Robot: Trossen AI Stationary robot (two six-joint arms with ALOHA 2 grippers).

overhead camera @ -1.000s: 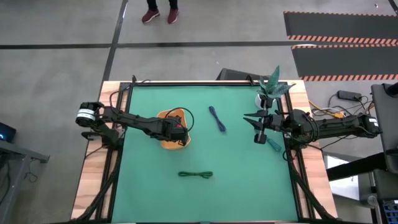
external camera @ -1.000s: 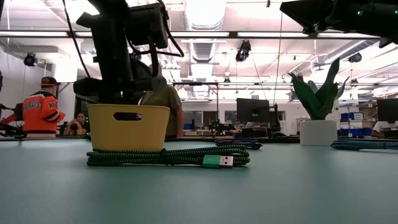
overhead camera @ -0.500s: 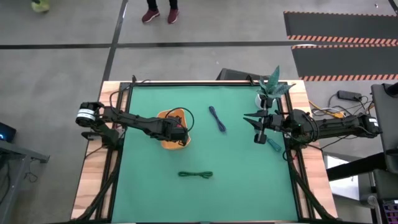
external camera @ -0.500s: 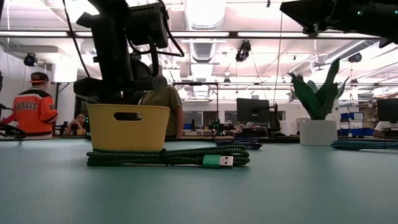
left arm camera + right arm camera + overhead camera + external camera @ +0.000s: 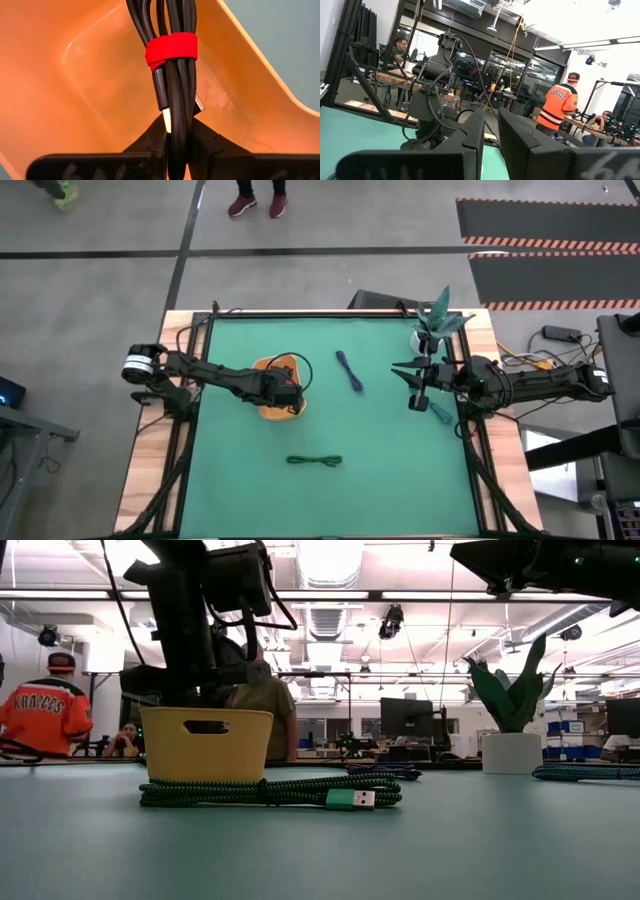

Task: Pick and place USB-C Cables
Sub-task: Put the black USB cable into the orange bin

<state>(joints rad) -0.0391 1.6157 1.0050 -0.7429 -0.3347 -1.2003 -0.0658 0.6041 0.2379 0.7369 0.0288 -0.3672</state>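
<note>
A black cable bundle (image 5: 172, 75), bound by a red strap (image 5: 171, 47), is held roughly level inside the orange tray (image 5: 270, 406), pinched at one end between the left gripper's (image 5: 176, 137) fingers. A dark green braided cable (image 5: 315, 461), folded into a long flat bundle with its plug showing, lies on the mat near the tray, on the side toward the table's front edge. A dark blue bundle (image 5: 349, 370) lies slanted on the mat just beyond the tray, toward the table's centre
</note>
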